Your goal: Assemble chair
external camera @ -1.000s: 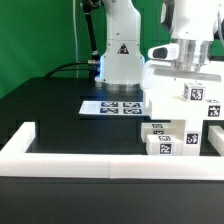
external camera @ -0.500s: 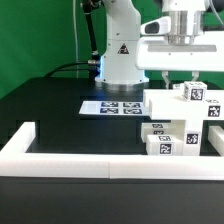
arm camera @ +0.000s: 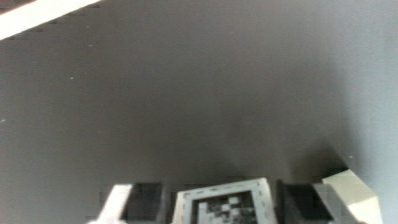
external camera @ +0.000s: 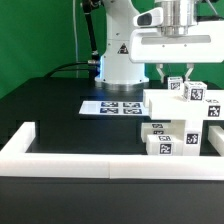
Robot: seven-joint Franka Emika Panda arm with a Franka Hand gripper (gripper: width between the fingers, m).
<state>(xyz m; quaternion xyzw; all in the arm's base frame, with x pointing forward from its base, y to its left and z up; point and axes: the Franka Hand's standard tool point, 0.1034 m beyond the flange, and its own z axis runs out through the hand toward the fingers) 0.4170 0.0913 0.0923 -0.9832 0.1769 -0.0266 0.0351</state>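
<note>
one small part up, held behind the stack

one small white blocky plastic chair part with a black-and-white square tag [external camera: 175,84] sits pinched between the fingers of the white two-finger gripper [external camera: 175,78], whose jaws are closed tight on it; the wrist view shows the same tagged part [arm camera: 228,205] framed by both fingers [arm camera: 345,195]. it hangs behind the rest of the chair, a stack of white tagged plastic blocks [external camera: 178,122] at the exterior view's right, just beside the upper tagged piece [external camera: 196,96].

to do this step well, i judge the arm should keep the part upright, line it up squarely over wherever it joins, and come down slowly so it does not knock the loose blocks. which socket it belongs to cannot be told from here.

below lies a matt black table [external camera: 60,105]. the marker board [external camera: 112,105] lies flat near the stack. a long low white barrier wall [external camera: 95,158] runs along the near edge. behind stand the white robot base [external camera: 120,55] and a green backdrop [external camera: 40,35].
</note>
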